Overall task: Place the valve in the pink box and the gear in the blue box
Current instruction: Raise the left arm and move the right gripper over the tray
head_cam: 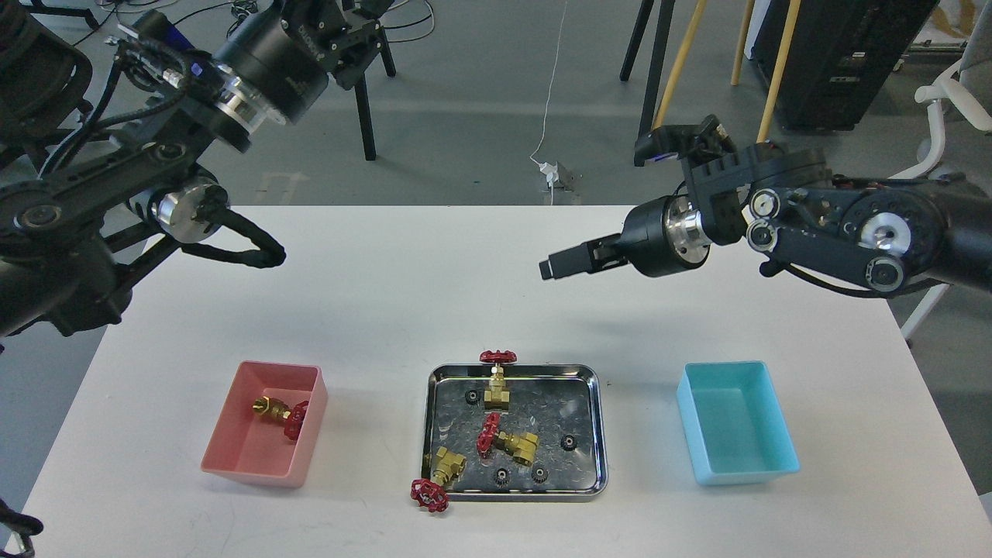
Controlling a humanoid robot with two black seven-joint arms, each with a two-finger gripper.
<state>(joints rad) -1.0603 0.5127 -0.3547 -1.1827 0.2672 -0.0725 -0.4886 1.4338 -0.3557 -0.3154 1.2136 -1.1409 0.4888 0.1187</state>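
Already one valve (280, 414) lies in the pink box (232, 457); the blue box (763, 465) holds nothing. Both the left gripper (358, 35) and the right gripper (552, 267) hover empty above the table (387, 271), their finger gaps impossible to tell.

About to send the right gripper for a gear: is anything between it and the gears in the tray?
Nothing visible blocks it. The right gripper hangs above bare table behind the steel tray. One gear lies apart from the valves, nearest the blue box.
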